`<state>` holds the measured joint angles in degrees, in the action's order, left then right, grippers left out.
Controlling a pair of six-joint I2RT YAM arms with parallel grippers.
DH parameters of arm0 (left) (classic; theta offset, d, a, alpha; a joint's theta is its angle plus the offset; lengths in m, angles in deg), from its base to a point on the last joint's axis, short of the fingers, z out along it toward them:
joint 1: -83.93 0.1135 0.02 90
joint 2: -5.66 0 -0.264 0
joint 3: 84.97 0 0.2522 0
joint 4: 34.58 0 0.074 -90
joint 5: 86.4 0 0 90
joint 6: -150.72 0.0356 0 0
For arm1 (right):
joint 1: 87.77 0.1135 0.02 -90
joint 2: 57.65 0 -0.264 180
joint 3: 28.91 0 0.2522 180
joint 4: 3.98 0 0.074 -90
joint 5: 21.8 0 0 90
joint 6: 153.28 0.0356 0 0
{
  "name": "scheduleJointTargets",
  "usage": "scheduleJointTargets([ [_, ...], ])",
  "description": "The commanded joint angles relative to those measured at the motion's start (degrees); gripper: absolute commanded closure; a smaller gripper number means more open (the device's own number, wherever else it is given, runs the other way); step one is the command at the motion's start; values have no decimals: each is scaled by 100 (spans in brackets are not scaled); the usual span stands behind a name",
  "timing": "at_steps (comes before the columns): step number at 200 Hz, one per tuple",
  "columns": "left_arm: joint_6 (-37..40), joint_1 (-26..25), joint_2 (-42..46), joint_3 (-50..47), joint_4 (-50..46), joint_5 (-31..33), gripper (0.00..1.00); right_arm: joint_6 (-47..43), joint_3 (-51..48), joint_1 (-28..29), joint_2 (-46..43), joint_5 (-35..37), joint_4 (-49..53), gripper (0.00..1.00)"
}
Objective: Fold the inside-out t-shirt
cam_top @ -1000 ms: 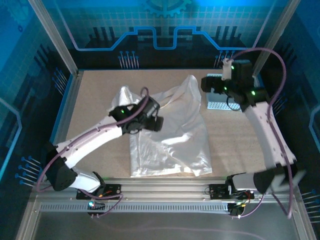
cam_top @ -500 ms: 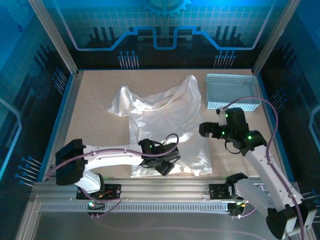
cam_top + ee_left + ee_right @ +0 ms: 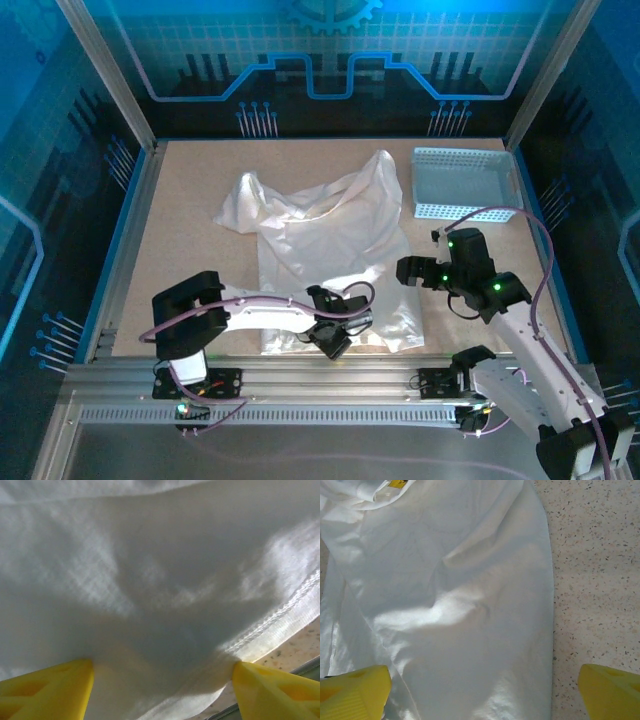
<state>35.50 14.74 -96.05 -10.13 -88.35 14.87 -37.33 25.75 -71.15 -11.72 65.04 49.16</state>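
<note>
A: Where is the inside-out t-shirt [image 3: 335, 235] found?

B: It is spread on the table [image 3: 190, 230]. It is crumpled toward the far end and laid flatter toward the near edge. The basket [image 3: 465, 180] is set just beside its far right corner.

A: How is the left gripper [image 3: 333, 340] held?

B: It is lowered onto the near edge of the shirt. Its yellow fingers [image 3: 47, 685] are kept well apart, and cloth with the stitched hem [image 3: 280, 620] is spread loosely between them. Both fingers are touched by the cloth, but no closed pinch is seen.

A: And the right gripper [image 3: 408, 272]?

B: It is held above the shirt's right side with its fingers spread wide and nothing gripped. One finger is placed over cloth, the other over bare table.
</note>
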Motion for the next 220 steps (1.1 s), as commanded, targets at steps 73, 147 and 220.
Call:
scheduleJointTargets([
  [73, 47, -31, 66, 132, -47, 317, 50, 123, -144, 93, 47, -193, -185, 2],
  [147, 60, -29, 185, 145, -103, 372, 58, 121, -171, 93, 142, -234, -244, 2],
  [220, 70, -29, 403, 67, -60, 313, 66, 103, -259, 104, 119, -214, -209, 2],
])
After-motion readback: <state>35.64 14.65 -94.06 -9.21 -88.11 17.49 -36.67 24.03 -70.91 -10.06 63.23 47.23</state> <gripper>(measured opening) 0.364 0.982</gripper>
